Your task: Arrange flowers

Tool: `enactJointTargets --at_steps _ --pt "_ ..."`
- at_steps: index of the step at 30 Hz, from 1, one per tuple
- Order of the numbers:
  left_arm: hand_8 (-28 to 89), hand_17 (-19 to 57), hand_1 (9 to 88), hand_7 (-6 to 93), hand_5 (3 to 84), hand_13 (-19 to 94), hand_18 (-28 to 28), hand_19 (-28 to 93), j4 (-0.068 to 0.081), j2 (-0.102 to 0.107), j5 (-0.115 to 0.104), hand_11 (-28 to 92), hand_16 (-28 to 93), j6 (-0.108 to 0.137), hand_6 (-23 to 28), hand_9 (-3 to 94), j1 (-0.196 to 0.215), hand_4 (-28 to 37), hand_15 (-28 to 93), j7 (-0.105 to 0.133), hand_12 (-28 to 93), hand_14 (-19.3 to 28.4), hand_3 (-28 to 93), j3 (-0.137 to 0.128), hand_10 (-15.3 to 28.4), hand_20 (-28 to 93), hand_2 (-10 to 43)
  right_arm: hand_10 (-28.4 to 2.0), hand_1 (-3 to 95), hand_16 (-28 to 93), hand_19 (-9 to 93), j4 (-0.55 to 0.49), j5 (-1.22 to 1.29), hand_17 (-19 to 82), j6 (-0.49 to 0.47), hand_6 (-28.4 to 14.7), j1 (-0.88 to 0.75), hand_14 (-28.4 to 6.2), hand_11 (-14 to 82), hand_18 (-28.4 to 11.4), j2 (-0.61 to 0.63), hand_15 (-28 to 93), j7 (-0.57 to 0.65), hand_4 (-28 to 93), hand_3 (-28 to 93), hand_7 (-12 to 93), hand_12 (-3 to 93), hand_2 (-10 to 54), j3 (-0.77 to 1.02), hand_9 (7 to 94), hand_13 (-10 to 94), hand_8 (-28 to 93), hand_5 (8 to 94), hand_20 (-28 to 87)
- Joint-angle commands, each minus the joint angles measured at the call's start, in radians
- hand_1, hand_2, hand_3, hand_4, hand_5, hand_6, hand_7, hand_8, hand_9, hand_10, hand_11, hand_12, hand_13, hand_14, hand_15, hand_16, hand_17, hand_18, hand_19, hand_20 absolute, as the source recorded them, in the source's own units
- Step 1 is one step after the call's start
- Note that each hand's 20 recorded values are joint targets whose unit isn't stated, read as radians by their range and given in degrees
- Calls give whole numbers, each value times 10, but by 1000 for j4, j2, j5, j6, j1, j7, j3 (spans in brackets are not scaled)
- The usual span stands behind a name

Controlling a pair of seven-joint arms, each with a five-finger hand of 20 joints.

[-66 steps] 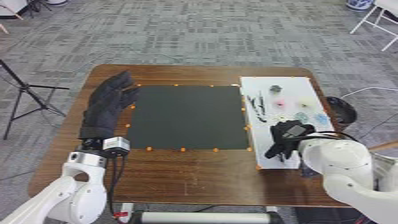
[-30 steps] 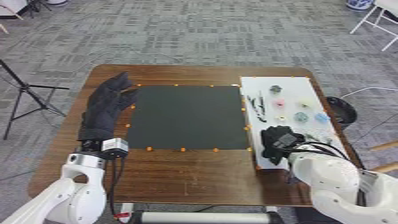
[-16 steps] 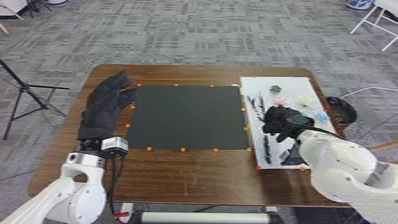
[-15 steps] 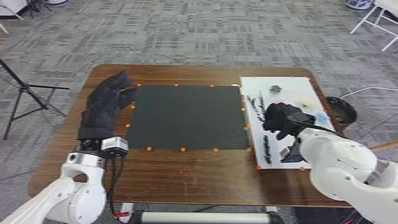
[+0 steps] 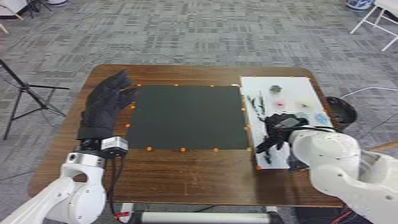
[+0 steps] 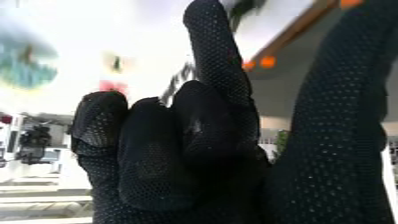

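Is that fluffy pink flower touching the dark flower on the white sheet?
Apart. The head view shows a strip of bare white sheet between the pink flower and the dark flower.

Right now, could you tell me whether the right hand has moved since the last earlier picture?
Yes, the right hand has moved toward the robot, away from the pink flower.

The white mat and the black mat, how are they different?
The white mat is pale, and the black mat is very dark. The white mat is long and narrow, while the black mat is wider, almost square. The pink flower is on the white mat, at the robot's right; the black mat is farther left. Both lie on the brown table.
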Motion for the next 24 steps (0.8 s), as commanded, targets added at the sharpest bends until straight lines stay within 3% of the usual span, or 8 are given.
enactJointTargets --at_steps 1,4,7,9,10,12,16,24 --pt "-122 -69 344 281 311 242 199 428 -1 -10 -5 325 38 3 17 251 -1 -198 404 2 195 136 679 -2 112 170 -62 -78 501 432 907 54 -43 403 26 -9 17 -76 685 -213 -35 860 20 -131 55 278 660 -82 -44 785 792 -86 762 375" --pt "-122 -69 343 281 312 241 199 428 -3 -11 -6 324 39 4 17 251 3 -197 403 4 195 136 680 -3 112 170 -62 -79 473 430 909 82 -65 404 26 -9 58 -76 684 -214 -47 860 35 -216 232 278 658 -93 -98 785 792 -85 764 371" --pt "-123 -70 342 281 312 241 198 426 -2 -11 -6 324 39 1 17 251 1 -197 404 4 195 136 681 -2 112 169 -62 -79 332 431 909 97 -57 403 10 -9 69 -76 681 -213 -56 860 41 -280 612 279 661 -95 -112 785 792 -84 764 371" --pt "-123 -70 341 280 312 241 198 426 -2 -12 -6 324 39 0 17 251 2 -197 404 4 195 136 680 -2 113 169 -62 -79 321 430 909 98 -42 403 -2 -9 62 -76 681 -213 -61 860 50 -280 721 279 660 -95 -109 785 792 -85 764 372" --pt "-122 -70 341 280 311 242 198 426 -4 -12 -6 323 39 2 17 251 6 -198 404 4 195 136 680 -4 112 169 -62 -79 327 430 908 99 -43 404 1 -8 60 -76 682 -212 -61 860 50 -280 741 279 659 -95 -114 785 792 -85 764 371" --pt "-122 -70 341 279 311 241 198 425 -4 -12 -6 323 39 -1 17 251 7 -198 404 3 195 136 681 -6 113 168 -62 -75 380 430 910 98 -43 409 -14 -6 55 -72 682 -212 -64 861 51 -282 729 268 659 -95 -120 791 795 92 760 374" --pt "-122 -71 340 279 311 241 198 425 -4 -11 -9 323 39 2 17 251 7 -197 404 5 196 136 681 -4 113 169 -61 -72 400 433 913 90 -24 416 -39 -1 32 -71 682 -212 -73 865 55 -282 709 268 664 -95 -124 800 802 124 772 375" --pt "-121 -71 339 277 312 242 198 425 -3 -8 -11 321 39 1 18 252 6 -197 404 3 195 136 682 -1 114 169 -61 -71 408 437 917 83 -23 422 -125 5 15 -72 682 -214 -101 866 76 -283 618 288 666 -95 -146 807 810 -80 788 378"
